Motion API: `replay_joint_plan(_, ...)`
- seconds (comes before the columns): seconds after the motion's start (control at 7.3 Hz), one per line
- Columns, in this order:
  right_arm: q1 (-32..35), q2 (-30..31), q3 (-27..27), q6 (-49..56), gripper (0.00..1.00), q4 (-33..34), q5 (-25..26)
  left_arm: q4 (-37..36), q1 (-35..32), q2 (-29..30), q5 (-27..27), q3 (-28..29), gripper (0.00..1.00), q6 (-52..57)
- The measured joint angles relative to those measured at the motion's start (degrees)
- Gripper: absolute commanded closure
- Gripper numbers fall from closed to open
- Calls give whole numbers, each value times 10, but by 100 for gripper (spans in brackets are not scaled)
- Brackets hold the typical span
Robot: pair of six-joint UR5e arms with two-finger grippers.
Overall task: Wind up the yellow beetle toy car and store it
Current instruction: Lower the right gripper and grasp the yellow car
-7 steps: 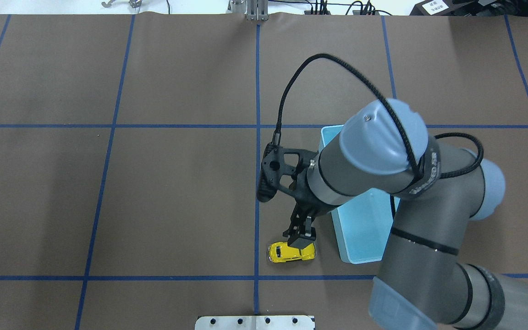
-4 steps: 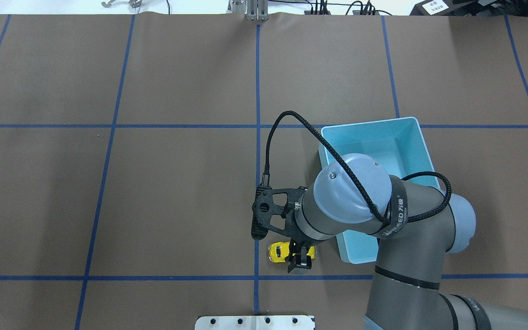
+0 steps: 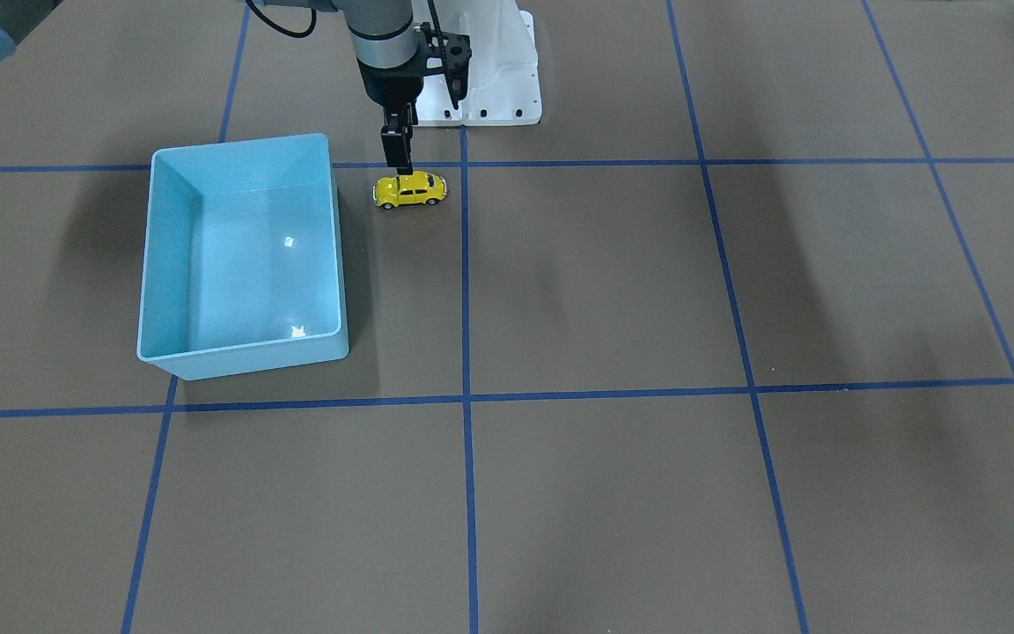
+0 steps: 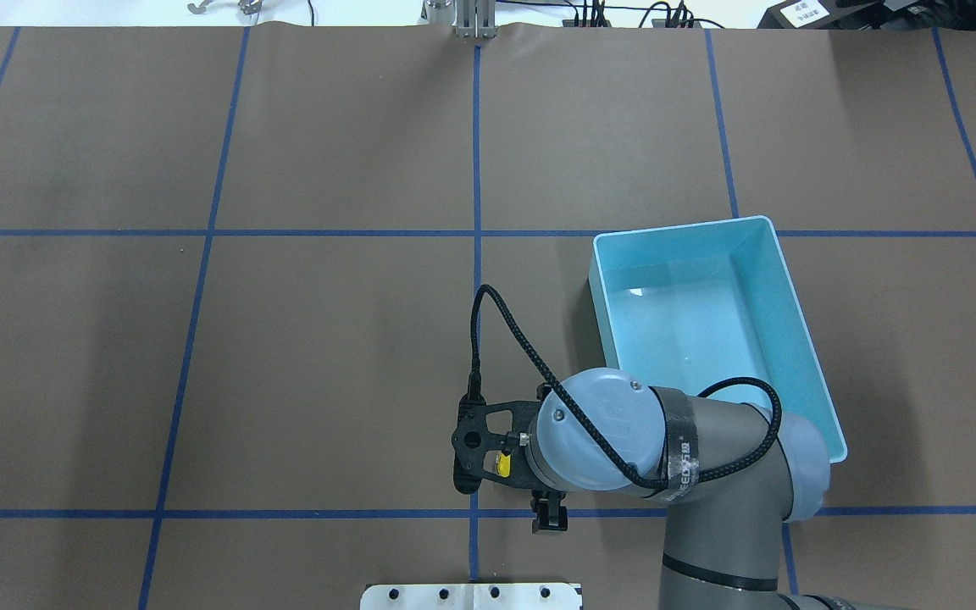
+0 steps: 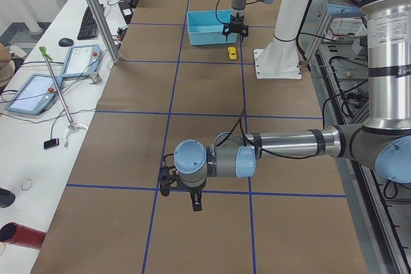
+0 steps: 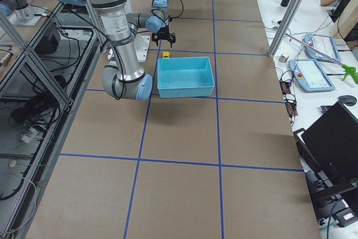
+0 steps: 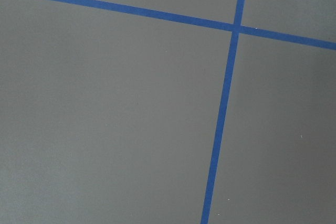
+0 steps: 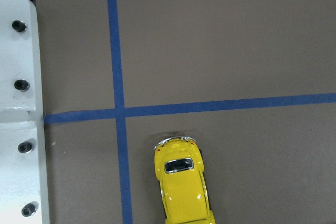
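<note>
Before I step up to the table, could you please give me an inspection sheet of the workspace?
Surface: brown table with a blue tape grid; white mounting plate on the robot's side.
Job's things: yellow beetle toy car on its wheels on the table, beside the light blue bin, not in it.
Clutter: nothing seen.
Claws: right claw at the car's roof, open or shut unclear; left claw high over the table, far from the car, state unclear.
Cables: black cable loops above the right wrist.
Surroundings: tablets and a keyboard on a side bench.
</note>
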State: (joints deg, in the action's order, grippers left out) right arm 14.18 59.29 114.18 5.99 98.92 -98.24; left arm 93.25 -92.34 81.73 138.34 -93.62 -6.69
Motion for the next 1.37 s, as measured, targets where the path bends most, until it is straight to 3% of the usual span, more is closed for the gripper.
replay_joint_plan(0.82, 0, -7, -43, 58, 0, -8, 33, 0, 0, 3, 0, 1, 0, 0)
replay_joint_plan(1.37, -8, -7, -84, 57, 0, -52, 38, 0, 0, 6, 1, 1, 0, 0)
